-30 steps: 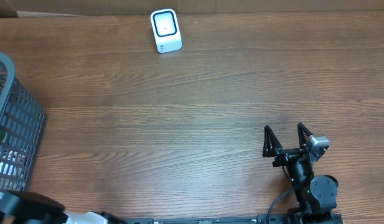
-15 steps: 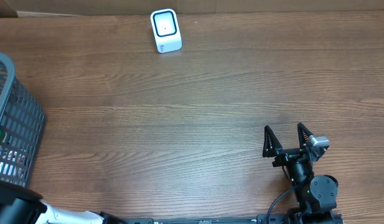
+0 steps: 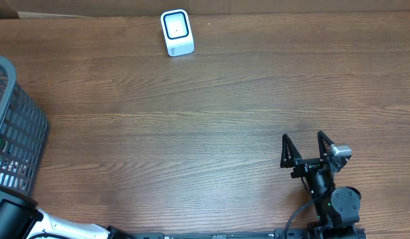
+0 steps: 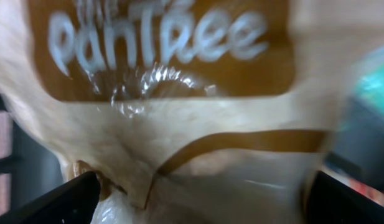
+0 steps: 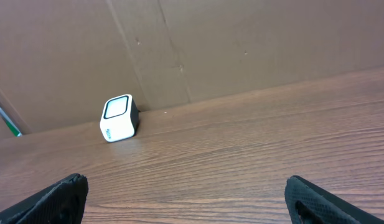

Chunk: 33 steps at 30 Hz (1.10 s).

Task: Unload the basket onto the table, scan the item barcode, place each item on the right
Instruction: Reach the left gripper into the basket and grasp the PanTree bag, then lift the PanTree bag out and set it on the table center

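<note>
Overhead: nothing scanned yet, the item lies in the basket.
Inside the grey basket [image 3: 28, 143], the left gripper [image 4: 210, 199] has its jaws wide either side of a tan snack packet [image 4: 179, 124], with no grip evident. Lifting, carrying and scanning are all left. The white scanner [image 3: 177, 32] sits well apart, and the right gripper [image 3: 302, 136] rests wide open.

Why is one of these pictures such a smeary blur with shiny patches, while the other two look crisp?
Left wrist view: the camera sits nearly against a glossy brown-and-cream packet, so its white lettering is soft and glare streaks the wrinkled plastic. Overhead view: evenly lit and sharp, down to the wood grain of the table. Right wrist view: the white scanner is in focus.
</note>
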Each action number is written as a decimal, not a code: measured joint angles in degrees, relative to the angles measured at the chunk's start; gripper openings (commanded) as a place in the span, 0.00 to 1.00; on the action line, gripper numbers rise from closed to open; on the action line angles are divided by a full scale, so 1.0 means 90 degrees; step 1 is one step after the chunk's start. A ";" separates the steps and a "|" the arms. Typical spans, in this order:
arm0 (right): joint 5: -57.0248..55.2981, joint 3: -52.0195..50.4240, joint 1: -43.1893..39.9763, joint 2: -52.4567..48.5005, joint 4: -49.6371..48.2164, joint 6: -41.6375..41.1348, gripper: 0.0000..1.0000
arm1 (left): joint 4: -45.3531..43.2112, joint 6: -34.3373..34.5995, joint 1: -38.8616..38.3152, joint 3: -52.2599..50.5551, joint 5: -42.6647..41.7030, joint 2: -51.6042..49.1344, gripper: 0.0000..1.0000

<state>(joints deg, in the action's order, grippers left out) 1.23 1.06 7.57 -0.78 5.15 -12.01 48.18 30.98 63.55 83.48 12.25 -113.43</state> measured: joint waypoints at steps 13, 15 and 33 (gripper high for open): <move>0.0002 0.0000 0.0000 0.0000 -0.0002 0.0002 1.00 | -0.0313 -0.0039 -0.0041 -0.0223 0.0136 0.0078 0.15; 0.0002 0.0000 0.0000 0.0000 -0.0002 -0.0002 1.00 | -0.0284 -0.0078 -0.0041 -0.0223 0.0168 0.0090 0.09; 0.0000 0.0000 0.0000 0.0000 0.0000 -0.0002 1.00 | 0.2225 -0.0109 -0.0041 0.2317 -0.0291 -0.0010 0.04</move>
<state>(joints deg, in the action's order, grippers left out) 1.23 1.06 7.57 -0.78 5.15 -12.03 68.20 30.00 63.18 104.33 9.63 -113.51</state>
